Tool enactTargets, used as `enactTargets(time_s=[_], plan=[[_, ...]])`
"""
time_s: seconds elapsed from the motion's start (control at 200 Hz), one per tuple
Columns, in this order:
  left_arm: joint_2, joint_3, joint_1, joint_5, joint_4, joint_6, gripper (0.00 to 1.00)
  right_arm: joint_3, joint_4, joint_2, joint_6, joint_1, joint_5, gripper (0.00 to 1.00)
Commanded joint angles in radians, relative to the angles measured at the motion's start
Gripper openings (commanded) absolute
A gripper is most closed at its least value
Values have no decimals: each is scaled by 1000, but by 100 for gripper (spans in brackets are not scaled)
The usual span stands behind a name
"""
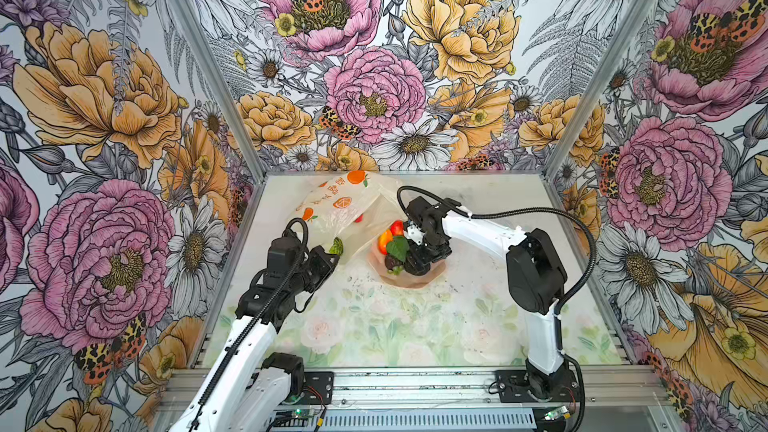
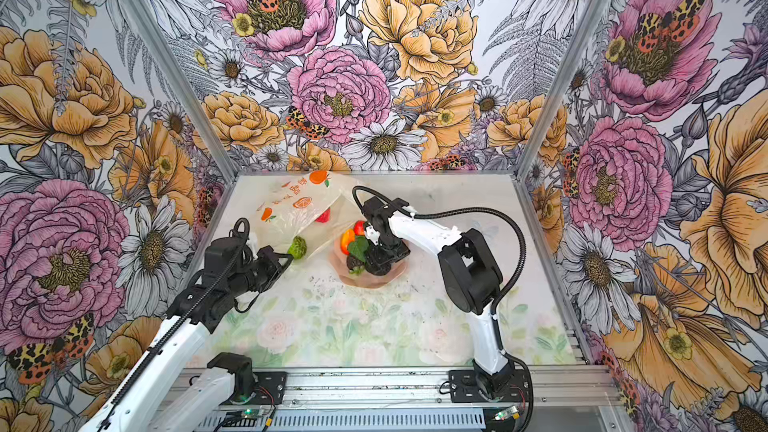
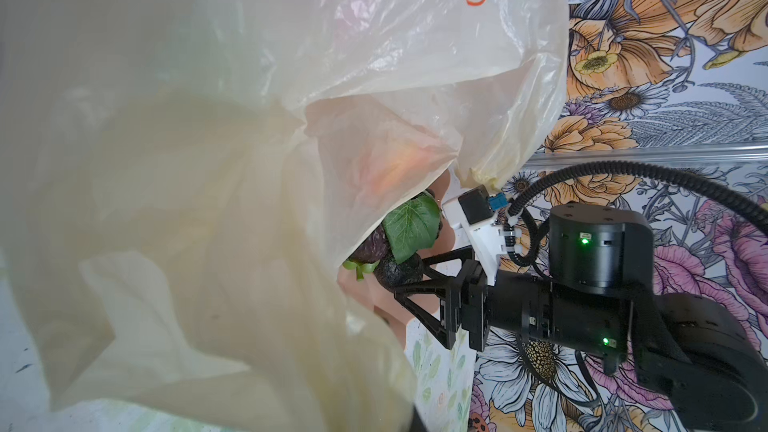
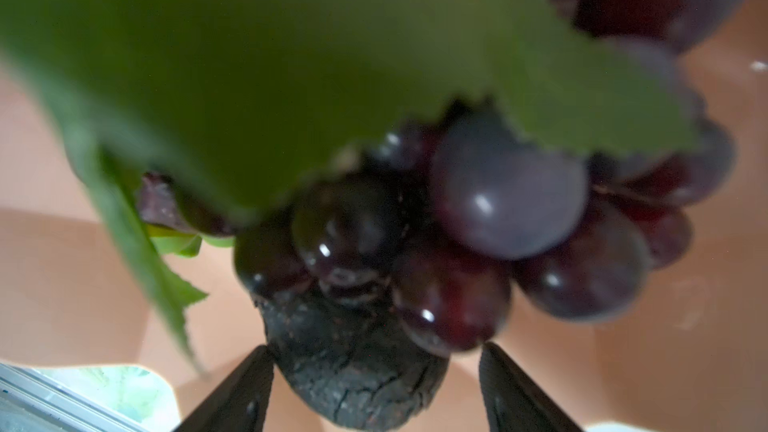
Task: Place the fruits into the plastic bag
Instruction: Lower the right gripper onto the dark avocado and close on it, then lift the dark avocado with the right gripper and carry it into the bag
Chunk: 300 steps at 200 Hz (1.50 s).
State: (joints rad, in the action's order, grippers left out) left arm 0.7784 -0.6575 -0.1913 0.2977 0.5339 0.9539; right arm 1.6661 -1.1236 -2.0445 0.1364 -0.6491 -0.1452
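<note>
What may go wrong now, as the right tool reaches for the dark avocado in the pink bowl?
1. The right tool stands open around the avocado, but the grape bunch lies against it; closing may pinch a grape or its leaf, and the grip may slip.
2. The left tool holds only thin film of the plastic bag; if it slips, the mouth may sag shut.
</note>
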Motion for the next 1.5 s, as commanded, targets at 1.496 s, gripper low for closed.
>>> enactTargets(time_s=[1.496], plan=[[-87, 37, -60, -49, -3, 18, 0, -108, 139, 304, 245, 25, -265, 67]])
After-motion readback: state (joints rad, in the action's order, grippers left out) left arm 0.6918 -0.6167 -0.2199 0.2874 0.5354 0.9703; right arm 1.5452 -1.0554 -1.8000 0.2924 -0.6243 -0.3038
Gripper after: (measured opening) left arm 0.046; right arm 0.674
